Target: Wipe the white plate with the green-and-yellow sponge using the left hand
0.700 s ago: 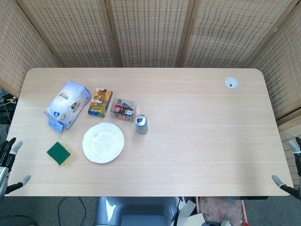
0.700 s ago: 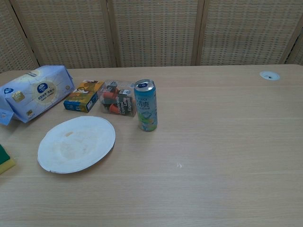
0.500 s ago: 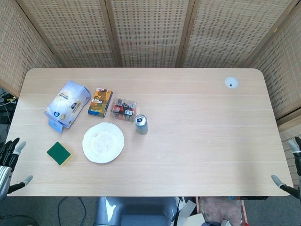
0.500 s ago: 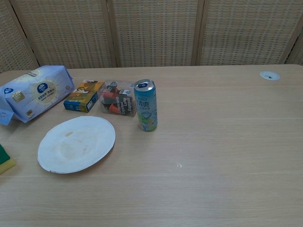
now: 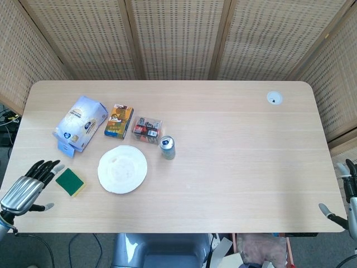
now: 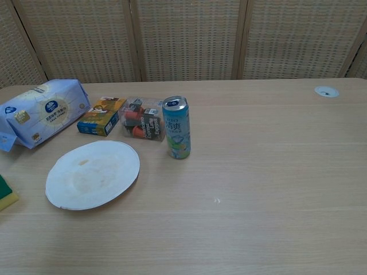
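Note:
The white plate (image 5: 122, 169) lies flat near the table's front left, also seen in the chest view (image 6: 93, 174). The green-and-yellow sponge (image 5: 70, 182) rests green side up just left of the plate; only its corner (image 6: 4, 193) shows at the chest view's left edge. My left hand (image 5: 27, 190) hovers over the table's front left corner, fingers spread, empty, a short way left of the sponge without touching it. My right hand (image 5: 345, 196) sits off the table's right front corner, fingers apart, holding nothing.
Behind the plate stand a blue tissue pack (image 5: 81, 123), an orange box (image 5: 119, 121), a clear box of small items (image 5: 147, 129) and a drink can (image 5: 167, 147). A white grommet (image 5: 274, 98) sits at the far right. Wicker screens close off the back.
My left hand has moved in from beyond the table's left edge to above the front left corner, closer to the sponge. The right hand has barely shifted.

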`<state>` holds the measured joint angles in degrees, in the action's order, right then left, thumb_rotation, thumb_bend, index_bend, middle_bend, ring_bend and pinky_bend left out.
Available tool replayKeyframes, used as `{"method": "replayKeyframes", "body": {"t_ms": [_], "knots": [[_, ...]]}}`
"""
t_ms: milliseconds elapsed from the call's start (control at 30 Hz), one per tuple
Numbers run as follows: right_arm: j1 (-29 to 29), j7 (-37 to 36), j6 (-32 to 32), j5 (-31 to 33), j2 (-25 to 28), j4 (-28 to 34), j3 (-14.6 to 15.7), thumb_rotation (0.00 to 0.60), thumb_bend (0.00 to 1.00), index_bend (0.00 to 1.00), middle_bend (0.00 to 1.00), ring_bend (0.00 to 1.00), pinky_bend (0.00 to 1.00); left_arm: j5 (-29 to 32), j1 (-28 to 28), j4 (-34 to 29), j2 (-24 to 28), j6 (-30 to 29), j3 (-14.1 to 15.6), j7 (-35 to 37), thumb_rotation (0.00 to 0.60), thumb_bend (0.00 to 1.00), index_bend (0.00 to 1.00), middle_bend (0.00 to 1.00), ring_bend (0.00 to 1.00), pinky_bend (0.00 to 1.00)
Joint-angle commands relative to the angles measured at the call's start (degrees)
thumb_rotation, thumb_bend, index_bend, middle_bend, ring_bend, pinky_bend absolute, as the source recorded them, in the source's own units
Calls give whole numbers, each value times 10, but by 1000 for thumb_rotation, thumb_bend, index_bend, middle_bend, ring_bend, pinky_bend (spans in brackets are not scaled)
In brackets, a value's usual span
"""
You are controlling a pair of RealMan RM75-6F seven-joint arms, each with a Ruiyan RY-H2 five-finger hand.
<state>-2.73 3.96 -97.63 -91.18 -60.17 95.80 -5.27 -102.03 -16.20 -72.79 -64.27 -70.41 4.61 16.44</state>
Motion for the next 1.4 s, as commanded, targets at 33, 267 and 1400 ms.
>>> {"method": "replayKeyframes", "body": {"t_ms": [33, 267, 1400], "knots": [[4, 9, 6, 6, -4, 1, -3, 600, 0, 0, 0, 0, 0, -20, -52, 67, -33, 55, 18, 52, 600, 0, 0, 0, 0, 0], [12, 29, 24, 21, -14, 1, -7, 600, 0, 0, 0, 0, 0, -3, -89, 174, -107, 123, 26, 74, 600, 0, 16, 0, 0, 2], [26, 19, 49, 32, -14, 3, -8, 600, 0, 0, 0, 0, 0, 60, -107, 270, -208, 158, 40, 90, 600, 0, 391, 248, 123, 132]]}}
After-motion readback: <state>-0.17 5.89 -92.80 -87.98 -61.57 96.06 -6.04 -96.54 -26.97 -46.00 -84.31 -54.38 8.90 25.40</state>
